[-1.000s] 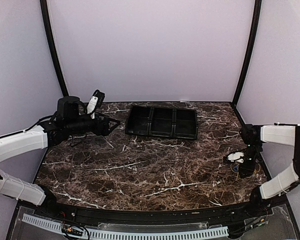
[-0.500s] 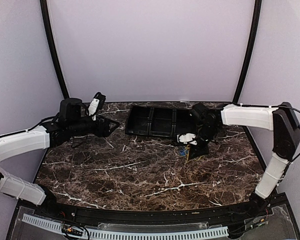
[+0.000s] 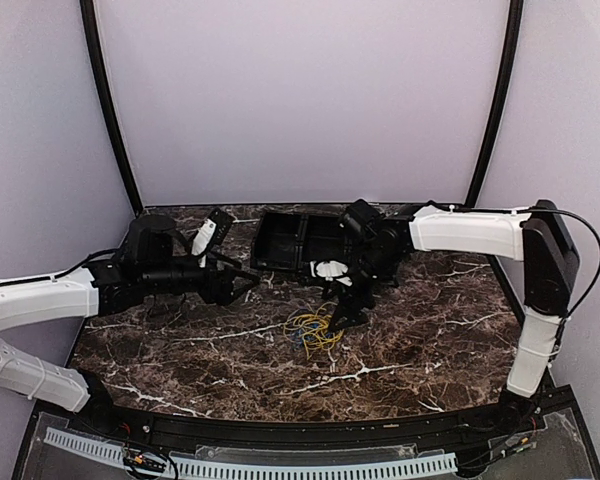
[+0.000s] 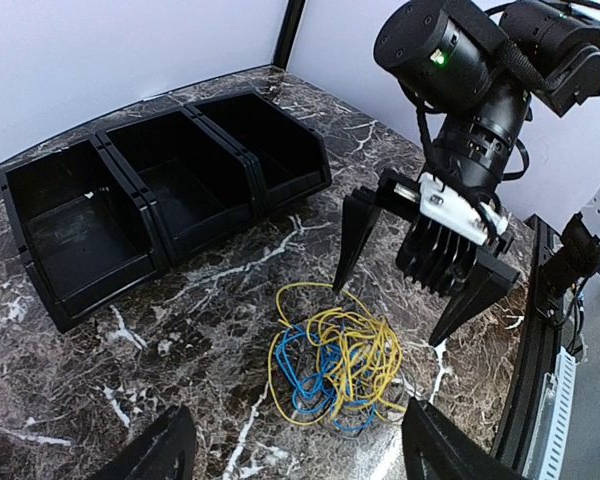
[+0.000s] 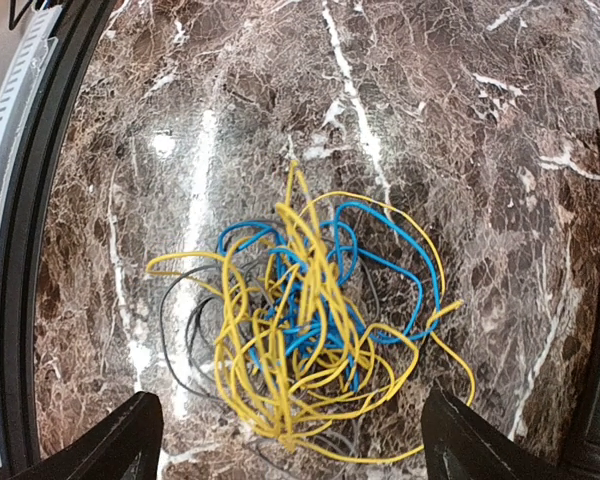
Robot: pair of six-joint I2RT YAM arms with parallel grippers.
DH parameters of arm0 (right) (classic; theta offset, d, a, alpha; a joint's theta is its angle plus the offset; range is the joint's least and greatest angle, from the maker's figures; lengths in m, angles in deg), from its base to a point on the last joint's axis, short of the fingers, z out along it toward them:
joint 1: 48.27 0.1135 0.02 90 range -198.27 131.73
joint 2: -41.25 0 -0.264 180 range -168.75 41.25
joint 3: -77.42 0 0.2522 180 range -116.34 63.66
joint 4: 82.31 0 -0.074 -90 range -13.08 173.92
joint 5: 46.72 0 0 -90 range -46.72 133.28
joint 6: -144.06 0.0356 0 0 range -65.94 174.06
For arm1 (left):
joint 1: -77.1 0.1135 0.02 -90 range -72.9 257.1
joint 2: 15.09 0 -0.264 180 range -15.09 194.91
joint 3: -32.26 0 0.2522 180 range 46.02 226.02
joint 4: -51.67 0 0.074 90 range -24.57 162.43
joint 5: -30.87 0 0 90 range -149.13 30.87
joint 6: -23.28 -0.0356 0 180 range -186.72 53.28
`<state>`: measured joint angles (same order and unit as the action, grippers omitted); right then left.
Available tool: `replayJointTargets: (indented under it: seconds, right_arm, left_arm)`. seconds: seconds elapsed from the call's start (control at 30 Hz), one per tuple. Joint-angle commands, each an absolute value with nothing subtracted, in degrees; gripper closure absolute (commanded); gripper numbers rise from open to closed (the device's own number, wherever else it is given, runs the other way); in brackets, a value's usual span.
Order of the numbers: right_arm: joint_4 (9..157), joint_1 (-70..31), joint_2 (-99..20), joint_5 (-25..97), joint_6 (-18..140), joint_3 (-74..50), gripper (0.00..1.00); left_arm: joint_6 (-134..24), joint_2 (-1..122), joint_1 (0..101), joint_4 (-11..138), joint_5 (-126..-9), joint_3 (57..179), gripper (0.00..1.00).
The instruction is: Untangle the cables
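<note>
Yellow, blue and dark grey cables lie in one knotted heap near the middle of the marble worktop, in front of the black three-compartment bin and apart from it. A second ago that spot was bare. The right arm was then folded back at the right edge of the worktop with a small bundle at its gripper, and half a second ago it stood by the bin's front right corner. Now the right gripper hangs just above the heap with its jaws spread wide and nothing between them. Its wrist view shows the whole tangle lying free on the stone between the two fingers. The bundle appears to have been carried to the centre and let go. The left arm was already reaching in from the left and has only shifted slightly. The left gripper points at the heap from the left, jaws wide and empty, near the cables but not touching them. For the task this looks like set-up only. Both arms can now reach the cables, but the colours are still wound through one another: yellow loops on top, blue inside, grey at the fringe. No strand is separated. The next move probably calls for pinching a single strand, and such thin wire may slip or drag the whole knot along.
</note>
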<state>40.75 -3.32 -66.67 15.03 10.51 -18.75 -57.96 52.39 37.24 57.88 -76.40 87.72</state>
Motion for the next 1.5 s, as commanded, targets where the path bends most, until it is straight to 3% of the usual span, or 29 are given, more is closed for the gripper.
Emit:
replayJointTargets:
  seconds: [0.0,0.43,0.63,0.8,0.97,1.47]
  right_arm:
    - [38.71,-4.20,-60.74,16.04,10.06,-15.59,0.08]
    - [46.38,-0.99,-61.66,17.94,13.83,-15.04,0.19]
    - [49.21,-0.73,-65.10,17.56,14.86,-15.20,0.20]
    - [52.54,-0.64,-66.44,17.19,16.53,-13.53,0.20]
    - [52.63,-0.59,-68.48,16.94,18.25,-13.83,0.20]
    - [54.08,-0.70,-69.63,15.69,18.91,-12.20,0.21]
  left_arm:
    - [-57.07,54.74,35.10,55.54,-77.94,85.92,0.26]
    - [-58.82,66.32,27.73,49.39,-79.43,82.43,0.57]
    - [-56.00,71.41,25.44,42.62,-79.79,81.51,0.58]
    - [-57.36,74.55,22.66,40.02,-74.10,81.57,0.50]
    - [-59.89,78.39,21.98,41.23,-72.39,84.29,0.57]
    - [-63.56,82.73,20.72,37.86,-69.28,86.93,0.61]
